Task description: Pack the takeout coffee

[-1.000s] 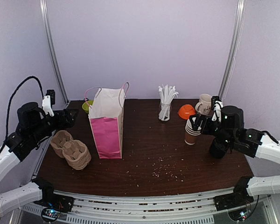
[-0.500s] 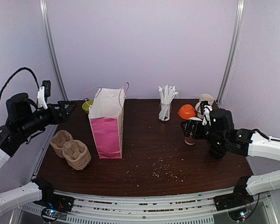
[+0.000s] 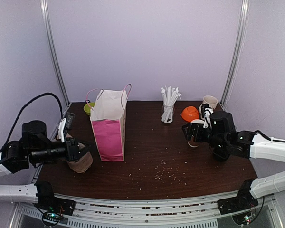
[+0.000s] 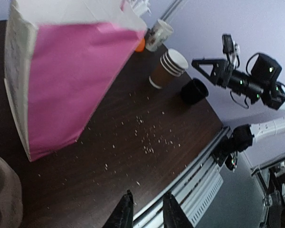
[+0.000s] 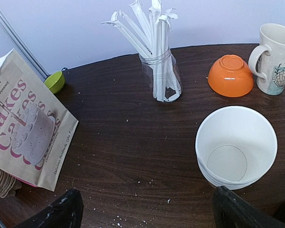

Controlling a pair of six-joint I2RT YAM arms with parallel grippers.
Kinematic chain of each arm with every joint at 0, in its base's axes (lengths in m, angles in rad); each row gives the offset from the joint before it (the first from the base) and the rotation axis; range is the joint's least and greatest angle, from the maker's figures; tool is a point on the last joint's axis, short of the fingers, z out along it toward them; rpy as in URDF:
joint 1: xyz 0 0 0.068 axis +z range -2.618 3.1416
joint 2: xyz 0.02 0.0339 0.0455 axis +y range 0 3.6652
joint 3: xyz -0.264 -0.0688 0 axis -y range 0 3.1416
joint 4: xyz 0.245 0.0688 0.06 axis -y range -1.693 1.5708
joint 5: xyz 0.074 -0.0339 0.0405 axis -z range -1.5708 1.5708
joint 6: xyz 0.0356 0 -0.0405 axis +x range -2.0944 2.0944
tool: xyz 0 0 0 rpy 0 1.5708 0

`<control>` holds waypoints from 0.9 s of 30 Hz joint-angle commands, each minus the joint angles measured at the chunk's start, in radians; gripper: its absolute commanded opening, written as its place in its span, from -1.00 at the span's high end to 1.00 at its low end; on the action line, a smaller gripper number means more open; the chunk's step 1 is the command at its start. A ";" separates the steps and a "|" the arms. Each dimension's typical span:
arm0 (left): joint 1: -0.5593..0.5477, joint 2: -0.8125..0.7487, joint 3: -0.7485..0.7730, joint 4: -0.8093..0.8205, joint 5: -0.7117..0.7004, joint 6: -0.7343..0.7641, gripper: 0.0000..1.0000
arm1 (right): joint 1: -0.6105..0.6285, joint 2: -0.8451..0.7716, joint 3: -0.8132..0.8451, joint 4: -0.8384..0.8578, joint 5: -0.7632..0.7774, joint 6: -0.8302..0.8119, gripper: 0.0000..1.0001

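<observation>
Brown paper cups (image 3: 194, 140) with white rims stand in a stack on the right side of the dark wooden table (image 3: 156, 161). The top cup is empty inside and has no lid on it. The right claw (image 5: 147, 192) is wide open. It is just in front of the cups and holds nothing.

Behind the cups are an upside-down orange bowl (image 5: 230, 76) and a cream mug (image 5: 275, 59). A glass jar (image 5: 161, 78) full of white sticks stands nearer the middle. A pink bag (image 3: 109, 128) stands upright on the left half of the table, well apart from the cups.

The left claw (image 3: 85, 148) is well above the table, left of the bag, by the brown cardboard trays (image 3: 80, 162). Its two fingers (image 4: 125, 213) are near each other with a thin gap and nothing in it. It is mostly closed. Small crumbs (image 4: 147, 142) lie on the table.
</observation>
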 commanded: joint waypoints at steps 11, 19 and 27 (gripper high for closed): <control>-0.251 0.539 0.077 0.113 -0.406 -0.097 1.00 | 0.014 -0.048 -0.006 -0.015 0.046 0.036 -0.93; -0.228 0.516 0.037 0.087 -0.421 -0.144 1.00 | 0.014 -0.049 -0.028 -0.009 0.017 0.048 -0.94; -0.228 0.225 0.028 -0.313 -0.394 -0.320 0.42 | 0.014 -0.021 -0.024 -0.009 0.013 0.023 -0.95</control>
